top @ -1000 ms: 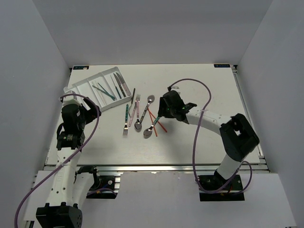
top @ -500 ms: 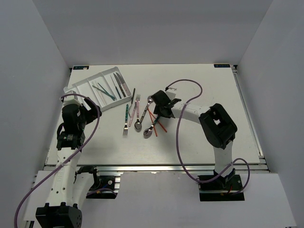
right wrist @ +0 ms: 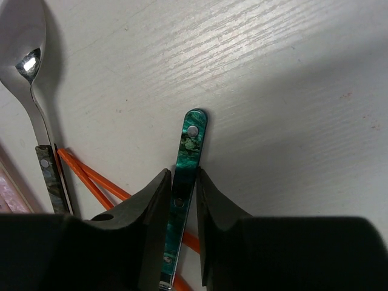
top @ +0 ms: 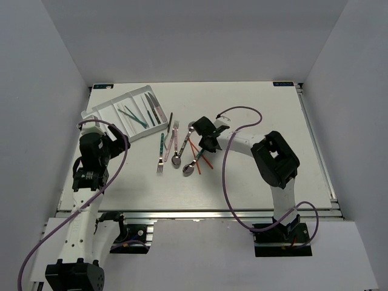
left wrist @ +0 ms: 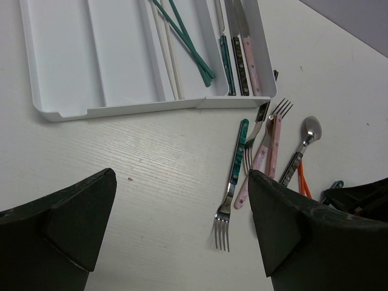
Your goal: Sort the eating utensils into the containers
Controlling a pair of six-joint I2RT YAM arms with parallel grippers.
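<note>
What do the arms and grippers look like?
The left arm and right arm: white links, black joint housings, a purple cable looping along each. The left gripper and right gripper: matte black, wedge-shaped fingers.

I see the white tray (left wrist: 121, 109) holding teal chopsticks (left wrist: 208, 68) and knives (left wrist: 238, 57) in separate compartments. Forks (left wrist: 236, 163), spoons (left wrist: 311, 128) and orange chopsticks (left wrist: 302, 183) lie loose beside it (teal-handled spoon (right wrist: 185, 182) crossing the chopsticks).

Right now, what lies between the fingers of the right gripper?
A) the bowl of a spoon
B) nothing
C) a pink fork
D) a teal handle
D: the right wrist view shows the right gripper with one finger pressed against each side of the teal handle.
</note>
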